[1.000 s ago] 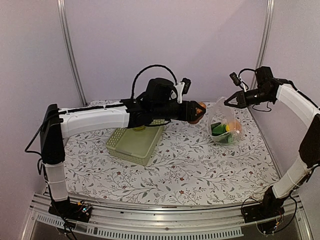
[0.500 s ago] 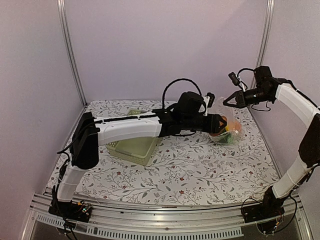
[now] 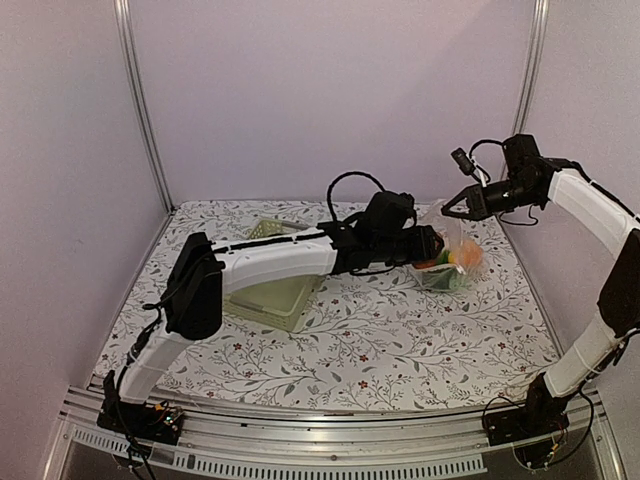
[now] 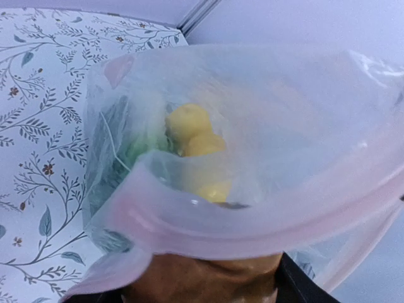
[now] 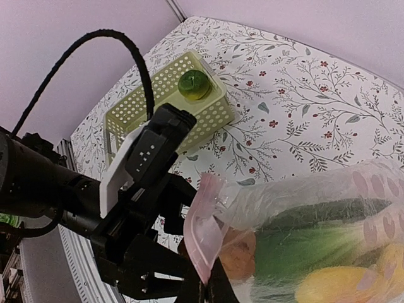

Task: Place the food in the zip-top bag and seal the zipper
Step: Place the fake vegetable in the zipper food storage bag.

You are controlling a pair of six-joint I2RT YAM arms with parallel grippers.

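The clear zip-top bag (image 3: pixel 452 252) stands at the back right with its mouth held open. My right gripper (image 3: pixel 447 208) is shut on its upper edge, pinching the pink zipper (image 5: pixel 205 230). My left gripper (image 3: pixel 428 246) reaches into the mouth, shut on a brown food piece (image 4: pixel 202 278) just under the zipper (image 4: pixel 252 221). Inside the bag lie yellow pieces (image 4: pixel 189 126), a long green piece (image 5: pixel 303 243) and an orange one (image 3: pixel 470 255). A round green piece (image 5: pixel 192 85) sits in the basket.
The pale green lattice basket (image 3: pixel 270 300) stands left of centre, partly under my left arm. The left arm stretches across the middle of the flowered cloth (image 3: pixel 380 350). Metal posts (image 3: pixel 140 110) and purple walls close in the back and sides.
My left arm has moved down from beside the bag into its mouth, carrying the brown piece. The right gripper, still pinching the bag's edge, shifted slightly left.
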